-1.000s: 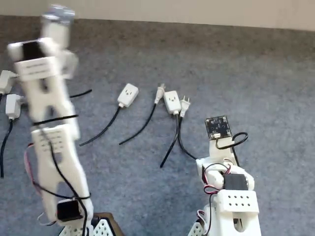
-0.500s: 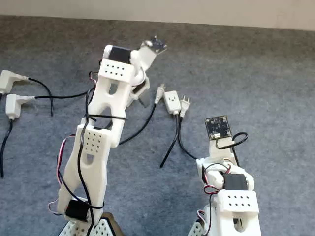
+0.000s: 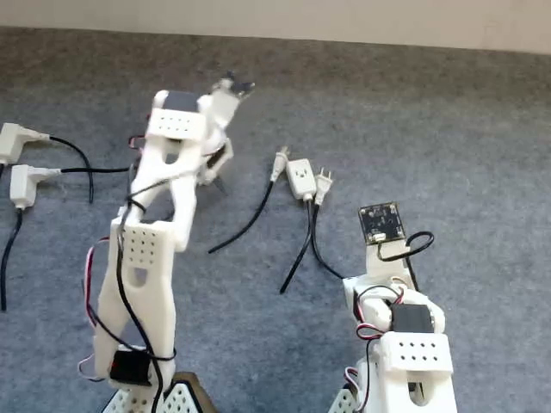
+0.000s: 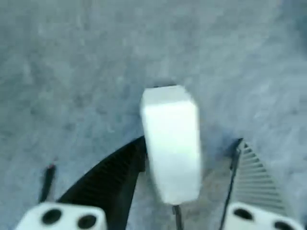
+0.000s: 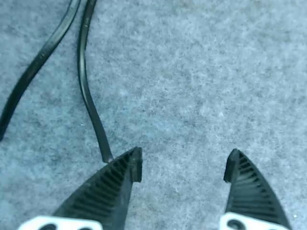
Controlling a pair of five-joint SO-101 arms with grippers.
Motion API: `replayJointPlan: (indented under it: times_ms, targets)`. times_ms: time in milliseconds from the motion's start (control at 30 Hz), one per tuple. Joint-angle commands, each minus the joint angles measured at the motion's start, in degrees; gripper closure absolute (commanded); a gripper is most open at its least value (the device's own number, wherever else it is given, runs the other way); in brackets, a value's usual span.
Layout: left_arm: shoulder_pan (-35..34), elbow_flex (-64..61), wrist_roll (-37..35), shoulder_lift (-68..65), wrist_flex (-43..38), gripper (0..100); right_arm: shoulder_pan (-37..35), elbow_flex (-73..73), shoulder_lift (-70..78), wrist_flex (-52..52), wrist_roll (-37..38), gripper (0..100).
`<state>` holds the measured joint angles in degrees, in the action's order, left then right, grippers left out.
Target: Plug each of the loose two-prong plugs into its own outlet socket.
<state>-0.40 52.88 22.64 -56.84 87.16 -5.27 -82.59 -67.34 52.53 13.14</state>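
White plastic socket block (image 4: 170, 139) sits inside the left gripper (image 4: 190, 144), jaws spread.
Nothing clamped, so it is probably lining up a grab; right gripper (image 5: 184, 165) gapes empty.

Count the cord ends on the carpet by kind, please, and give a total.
Outlet sockets: 2
Two-prong plugs: 2
White cord ends at the left edge, kind unclear: 2
Total: 6
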Motion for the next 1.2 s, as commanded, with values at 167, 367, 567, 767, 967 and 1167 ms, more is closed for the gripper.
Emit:
replayJointPlan:
  times_ms: [167, 367, 567, 767, 967, 1167]
  targets:
    - [-1.2, 0.4, -0.3, 0.9, -0.6, 72, -0.3, 0.1, -0.7, -0.7, -0.3, 72.7]
    - [0.4, 2.1, 2.6, 1.5, 0.4, 100, -0.4, 0.1, -0.7, -0.7, -0.3, 72.7]
    - [2.9, 14.5, 4.0, 1.5, 15.5, 100, -0.4, 0.1, -0.7, -0.8, -0.3, 72.7]
    - [4.2, -1.7, 7.7, 12.6, 15.4, 100, -0.3, 0.1, -0.7, -0.8, -0.3, 72.7]
    - [8.7, -33.1, 20.4, 32.7, 15.3, 100, -0.3, 0.1, -0.7, -0.8, -0.3, 72.7]
    - [13.0, -64.5, 36.7, 54.4, 11.5, 100, -0.3, 0.1, -0.7, -0.8, -0.3, 72.7]
